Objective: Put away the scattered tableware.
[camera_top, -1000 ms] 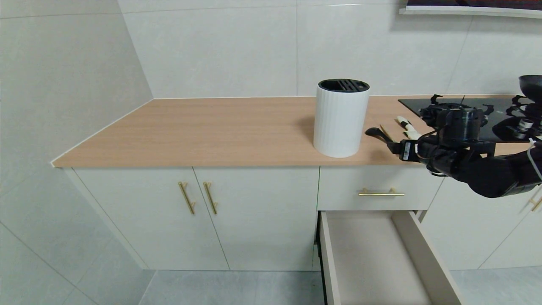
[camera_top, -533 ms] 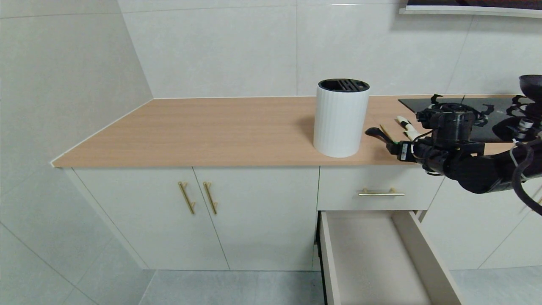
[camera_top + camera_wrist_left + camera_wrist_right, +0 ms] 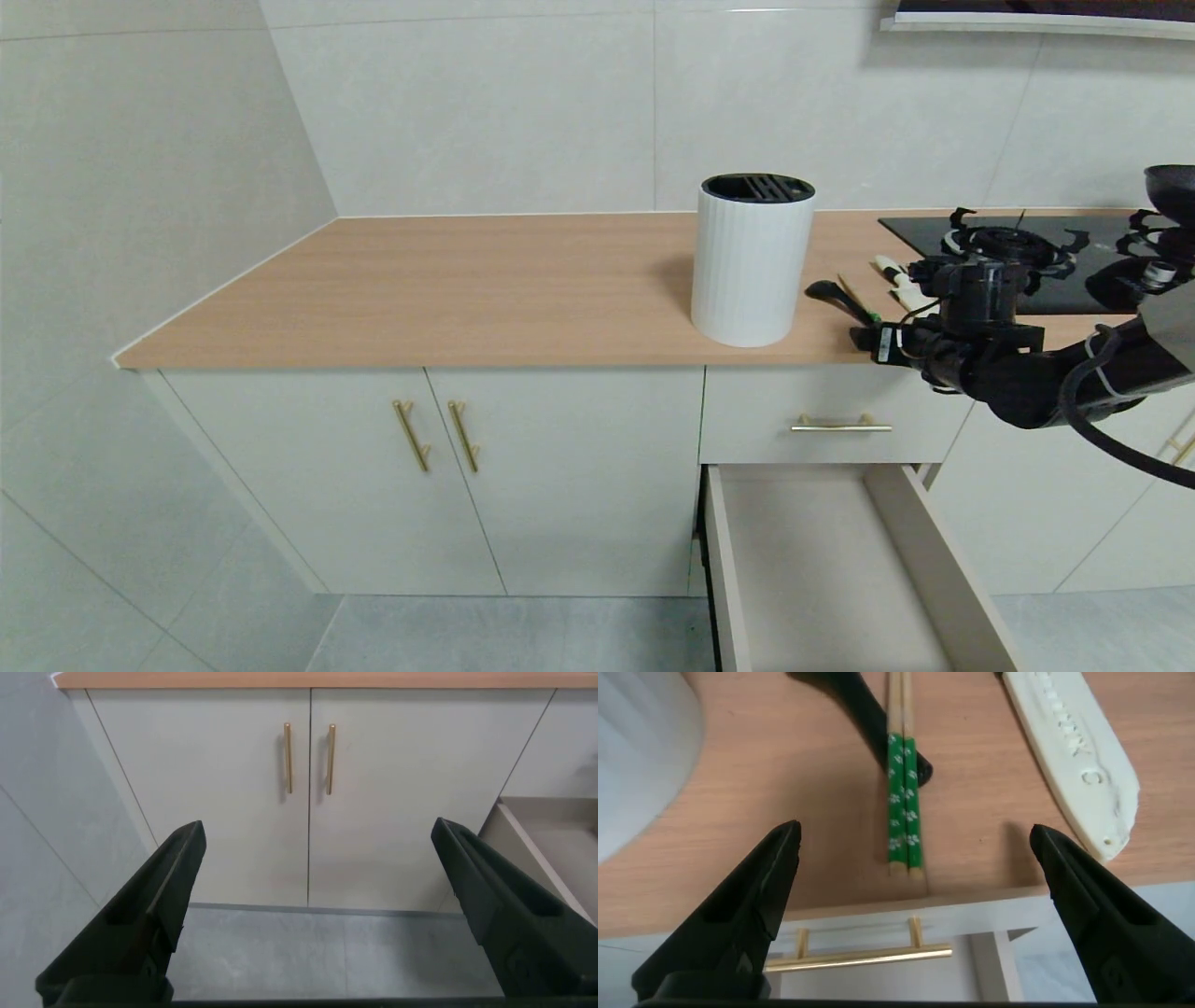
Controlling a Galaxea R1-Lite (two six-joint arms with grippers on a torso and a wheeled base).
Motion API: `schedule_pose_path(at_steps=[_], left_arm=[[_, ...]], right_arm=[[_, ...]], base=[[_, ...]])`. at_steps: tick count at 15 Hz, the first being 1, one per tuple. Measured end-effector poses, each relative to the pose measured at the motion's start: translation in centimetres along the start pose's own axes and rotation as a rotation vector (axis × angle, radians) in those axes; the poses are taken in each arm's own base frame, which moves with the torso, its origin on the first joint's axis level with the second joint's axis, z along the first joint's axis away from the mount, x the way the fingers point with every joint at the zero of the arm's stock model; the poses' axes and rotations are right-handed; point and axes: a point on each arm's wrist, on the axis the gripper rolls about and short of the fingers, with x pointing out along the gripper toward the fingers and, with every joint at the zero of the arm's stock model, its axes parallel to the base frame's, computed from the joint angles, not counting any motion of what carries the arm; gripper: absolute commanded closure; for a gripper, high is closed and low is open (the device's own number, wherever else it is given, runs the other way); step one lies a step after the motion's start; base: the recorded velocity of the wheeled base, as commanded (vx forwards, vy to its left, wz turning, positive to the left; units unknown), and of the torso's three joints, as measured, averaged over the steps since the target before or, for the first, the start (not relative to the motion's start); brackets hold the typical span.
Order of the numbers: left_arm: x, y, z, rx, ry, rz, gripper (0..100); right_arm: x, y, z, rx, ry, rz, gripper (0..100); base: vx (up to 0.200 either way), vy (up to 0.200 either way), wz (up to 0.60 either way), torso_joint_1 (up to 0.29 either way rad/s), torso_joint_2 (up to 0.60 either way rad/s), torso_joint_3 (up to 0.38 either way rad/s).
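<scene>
Two chopsticks (image 3: 904, 775), green-patterned ends, right gripper (image 3: 913, 831) spread

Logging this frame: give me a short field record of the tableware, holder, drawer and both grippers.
tableware: chopsticks, black spoon, white utensil, lying on the counter right of the holder
holder: white, upright, slotted black top
drawer: lower drawer pulled open
right gripper: fingers open, over the chopsticks' green ends
left gripper: fingers open, facing the cabinet doors

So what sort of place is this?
Most likely a home kitchen: a light-wood countertop over pale cabinet doors with gold bar handles, a black gas hob set into it, and wooden chopsticks with green ends on top.
</scene>
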Motion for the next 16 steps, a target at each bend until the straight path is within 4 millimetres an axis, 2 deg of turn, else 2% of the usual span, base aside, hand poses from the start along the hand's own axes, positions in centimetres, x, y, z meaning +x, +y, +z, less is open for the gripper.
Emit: schedule_pose_path(at_steps=[3,4,16], left_arm=[[0.0,0.0,0.0,0.0,0.0,0.0,0],[0.0,0.0,0.0,0.0,0.0,0.0,0],[0.0,0.0,0.0,0.0,0.0,0.0,0]], right_arm=[[0.17,-0.06,-0.2,0.0,0.004,-0.002,0],[0.18,-0.02,-0.23,-0.001,0.005,-0.001,100],[-0.17,-0.04,0.23,0.006,-0.006,-0.002,100]], base=[[0.0,0.0,0.0,0.0,0.0,0.0],[0.0,0.0,0.0,0.0,0.0,0.0],[0.0,0.0,0.0,0.0,0.0,0.0]])
